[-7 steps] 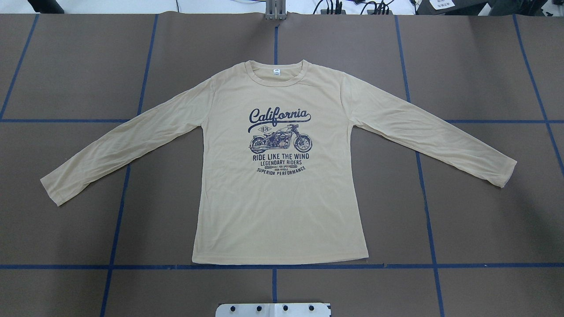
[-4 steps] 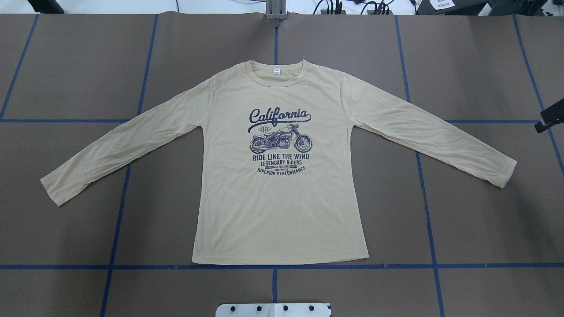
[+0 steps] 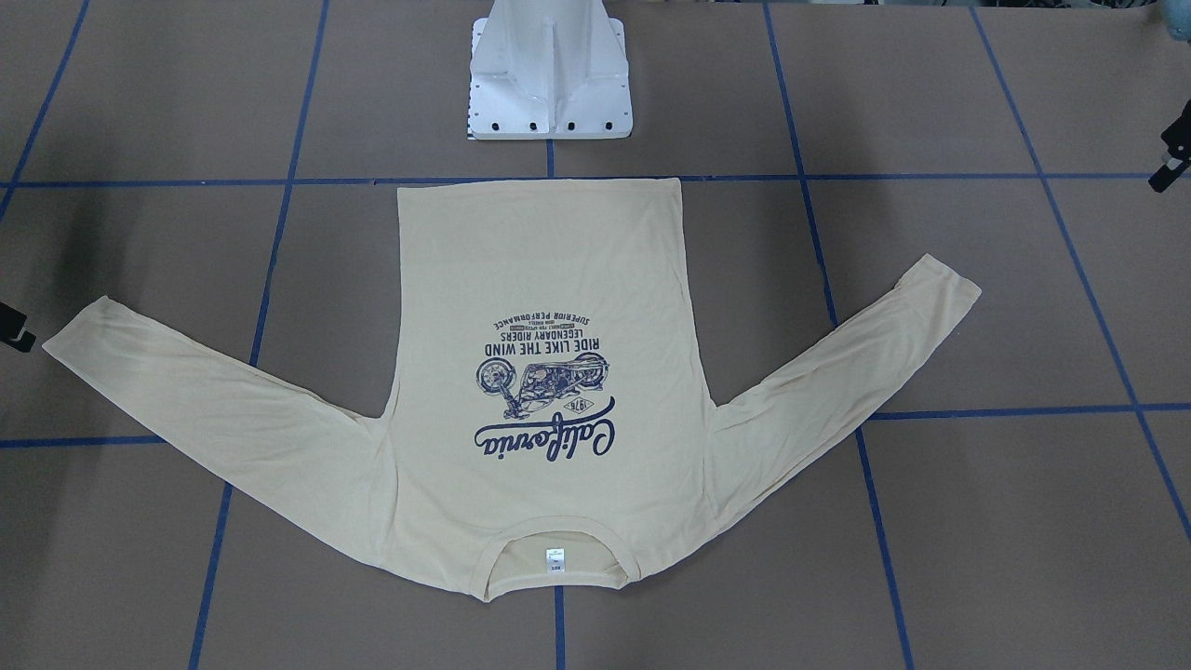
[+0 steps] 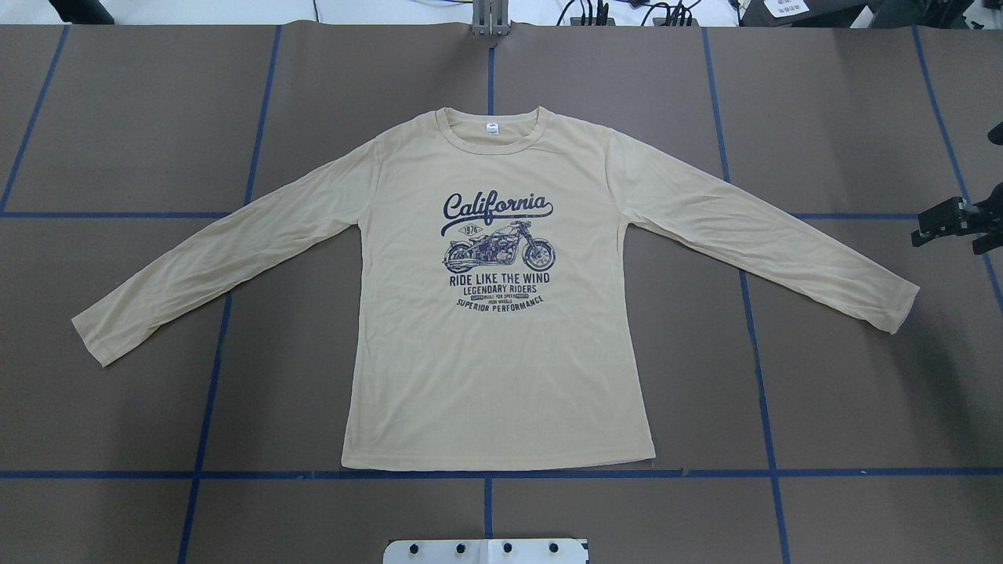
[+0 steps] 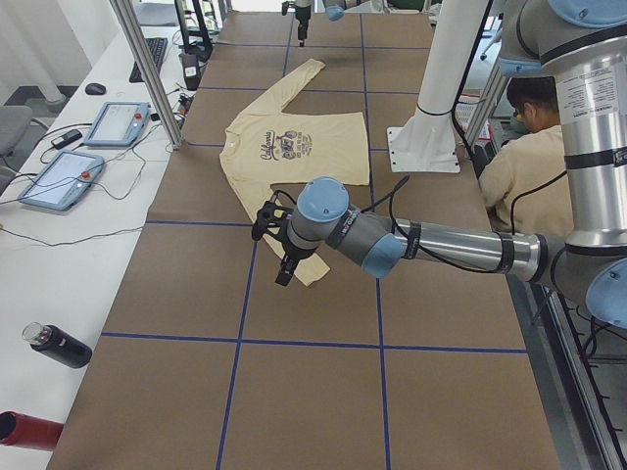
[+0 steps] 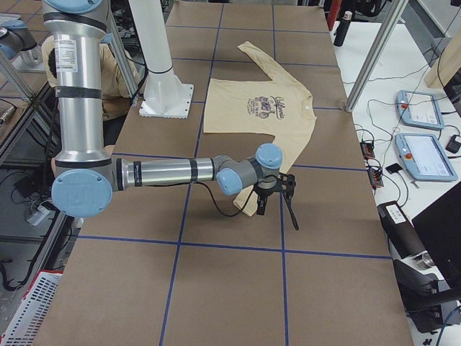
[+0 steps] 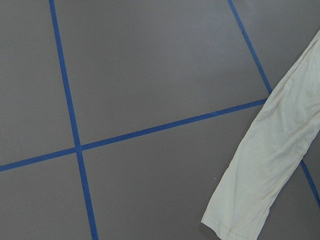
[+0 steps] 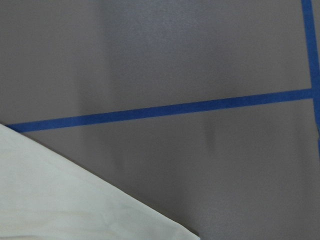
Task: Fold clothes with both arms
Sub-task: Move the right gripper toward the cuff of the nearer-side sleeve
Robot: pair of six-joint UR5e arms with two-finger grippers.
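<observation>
Both hang empty near the flat-spread shirt point(image 4: 501, 376) — my right gripper point(image 4: 952, 227) beside one cuff point(image 4: 899, 312), my left gripper point(image 3: 1168, 163) beside the other, sleeves point(image 4: 235, 251) slanting out toward each — and both are wide open.

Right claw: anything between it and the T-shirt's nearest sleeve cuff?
Nothing visible. Between the right claw and the sleeve cuff of the T-shirt there is only bare brown table. The claw is clear of the fabric.
</observation>
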